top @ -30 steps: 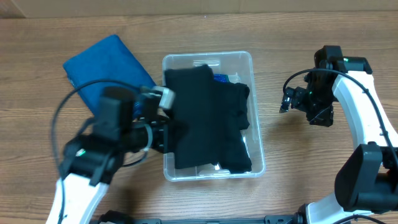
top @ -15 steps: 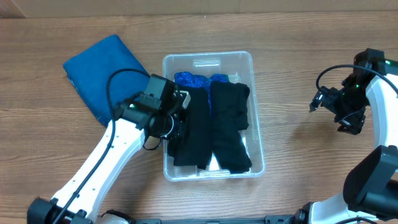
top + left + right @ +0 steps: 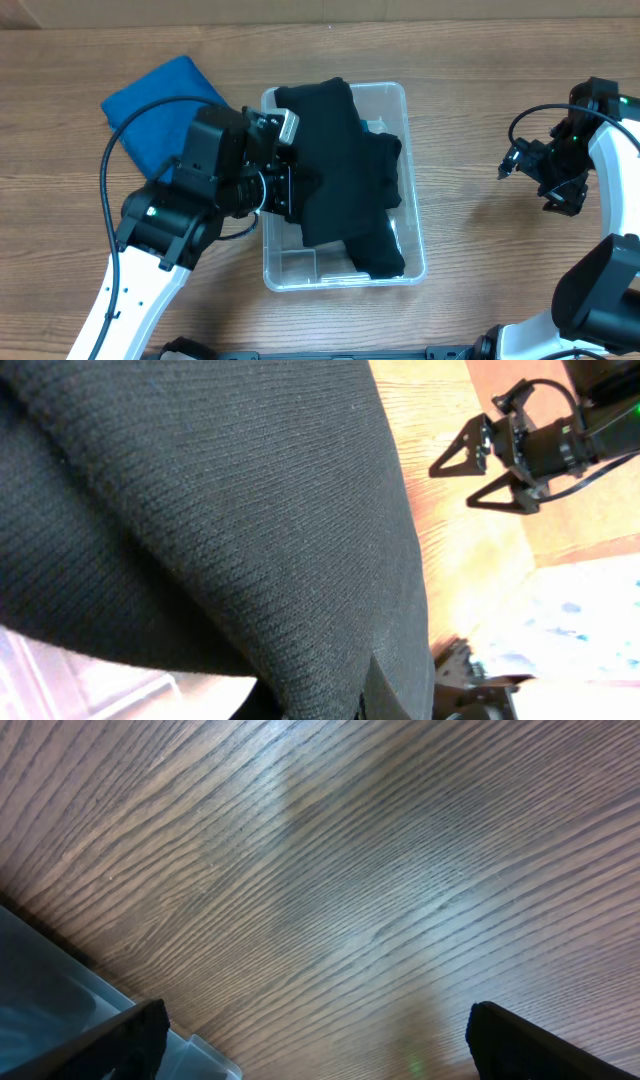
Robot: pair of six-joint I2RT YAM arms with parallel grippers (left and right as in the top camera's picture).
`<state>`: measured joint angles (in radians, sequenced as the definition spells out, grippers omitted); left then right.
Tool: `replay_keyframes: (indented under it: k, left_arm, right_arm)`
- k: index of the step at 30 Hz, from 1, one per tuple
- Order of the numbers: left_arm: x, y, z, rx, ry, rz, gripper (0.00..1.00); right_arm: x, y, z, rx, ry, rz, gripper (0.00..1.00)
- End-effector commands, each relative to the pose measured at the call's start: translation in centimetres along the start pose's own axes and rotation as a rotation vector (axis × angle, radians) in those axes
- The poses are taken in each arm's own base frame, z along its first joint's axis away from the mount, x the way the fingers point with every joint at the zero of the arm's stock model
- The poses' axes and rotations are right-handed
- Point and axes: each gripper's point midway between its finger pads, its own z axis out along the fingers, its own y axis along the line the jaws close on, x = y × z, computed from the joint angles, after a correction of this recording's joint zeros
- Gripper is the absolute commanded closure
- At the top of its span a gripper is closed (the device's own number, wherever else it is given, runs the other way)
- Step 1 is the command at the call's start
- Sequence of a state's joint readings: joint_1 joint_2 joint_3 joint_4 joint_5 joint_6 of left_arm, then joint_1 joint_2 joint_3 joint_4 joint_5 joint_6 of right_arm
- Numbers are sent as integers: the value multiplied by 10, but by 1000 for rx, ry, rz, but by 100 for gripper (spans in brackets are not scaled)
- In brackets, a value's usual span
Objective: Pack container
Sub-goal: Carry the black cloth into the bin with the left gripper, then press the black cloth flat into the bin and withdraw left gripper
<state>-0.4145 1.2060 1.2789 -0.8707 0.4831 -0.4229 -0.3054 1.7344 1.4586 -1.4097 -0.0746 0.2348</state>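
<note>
**Black cloth held over the bin, right hand idle**

The wooden tabletop [image 3: 470, 60] carries everything. Near its middle sits the container [image 3: 414, 262], a clear rectangular bin with rounded corners, its long sides running away from the robot. One corner of it also shows at the lower left of the right wrist view [image 3: 40, 1005].

A black knit cloth [image 3: 330, 160] hangs over the left half of the bin. Its far end overlaps the far rim, and its near end stops short of the near wall. In the left wrist view its ribbed weave [image 3: 220, 510] fills a little over half the picture.

A blue folded cloth [image 3: 155, 100] lies flat on the tabletop to the left of the bin, partly under the left arm. A second black cloth [image 3: 378, 215] lies inside the bin along its right wall.

The left hand [image 3: 288, 185] is at the bin's left wall, clenched on the black knit cloth's edge. The right hand [image 3: 512, 162] is well to the right of the bin, above bare wood. Its fingers are spread wide with nothing between them, as its own camera shows [image 3: 315, 1020].
</note>
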Motion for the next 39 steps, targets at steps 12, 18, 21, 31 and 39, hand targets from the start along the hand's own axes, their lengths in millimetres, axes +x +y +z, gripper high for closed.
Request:
replay_keyframes:
  k: [12, 18, 21, 31, 39]
  left_arm:
    - [123, 111, 114, -273, 328, -254, 96]
    - [116, 136, 108, -415, 292, -202, 94]
    - [115, 154, 93, -552, 286, -186, 93]
    - [76, 136, 83, -550, 217, -122, 42]
    - [-13, 43, 62, -366, 27, 63, 85]
  right_arm:
    - [-3, 5, -17, -23, -55, -7, 0]
    - [-3, 5, -17, -23, -55, -7, 0]
    - [-4, 5, -17, -23, -56, -7, 0]
    - [-4, 5, -17, -24, -58, -8, 0]
    - [-5, 5, -17, -25, -61, -8, 0]
